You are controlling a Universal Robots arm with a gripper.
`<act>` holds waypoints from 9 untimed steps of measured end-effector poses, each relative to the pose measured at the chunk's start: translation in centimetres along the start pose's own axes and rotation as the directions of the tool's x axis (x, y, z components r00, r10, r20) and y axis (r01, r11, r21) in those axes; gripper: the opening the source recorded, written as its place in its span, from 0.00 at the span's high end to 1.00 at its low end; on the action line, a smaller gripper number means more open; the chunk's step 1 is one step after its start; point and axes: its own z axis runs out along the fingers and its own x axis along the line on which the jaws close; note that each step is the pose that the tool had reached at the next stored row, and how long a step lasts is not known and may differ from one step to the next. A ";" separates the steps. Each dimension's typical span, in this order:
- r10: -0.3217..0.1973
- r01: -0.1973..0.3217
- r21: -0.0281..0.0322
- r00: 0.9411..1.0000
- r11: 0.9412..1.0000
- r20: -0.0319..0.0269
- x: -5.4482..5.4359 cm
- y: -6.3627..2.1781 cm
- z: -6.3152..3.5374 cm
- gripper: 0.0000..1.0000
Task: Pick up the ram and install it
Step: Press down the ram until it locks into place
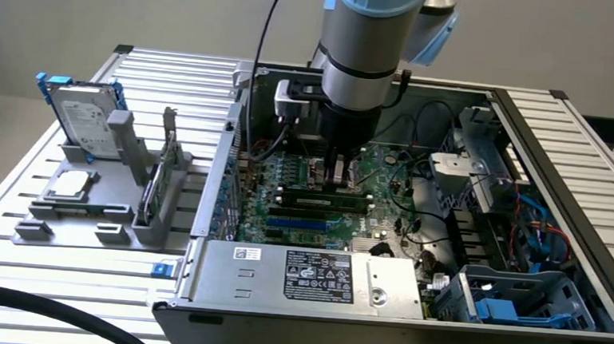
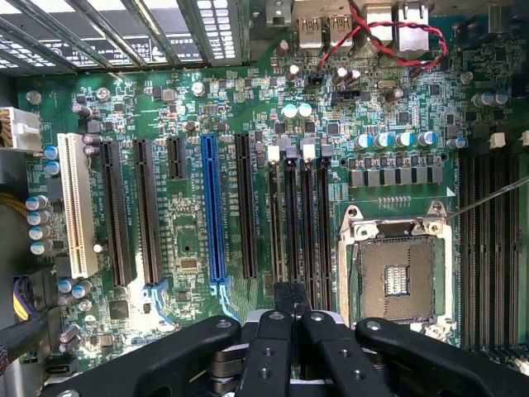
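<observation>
In the exterior view, the grey Universal Robots arm reached straight down into the open black computer case, and its black gripper hung just above the green motherboard. Directly beneath the fingertips, at six o'clock from them, stood the ram, a long, narrow, dark-green circuit-board stick, upright in a memory slot, with blue slots just beyond it. At nine o'clock from the case stood a grey plastic fixture on the slatted metal table, carrying a silver hard drive with blue bracket, a small square silver-topped chip and another upright green board.

In the wrist view, the gripper appeared with its two black fingers drawn close together, pressed on a thin dark edge that ran between them. Beyond it spread the motherboard with a blue expansion slot, a white slot and the empty silver processor socket.
</observation>
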 end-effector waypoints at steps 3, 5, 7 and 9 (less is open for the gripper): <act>0.000 0.000 0.000 1.000 1.000 0.000 -0.1 0.01 0.21 0.89; 0.000 0.000 0.000 1.000 1.000 0.000 -0.2 0.02 0.39 0.89; 0.000 0.000 -0.001 1.000 1.000 0.000 -0.3 0.03 0.60 0.89; 0.000 0.000 -0.003 1.000 1.000 0.000 -0.3 0.05 0.78 0.89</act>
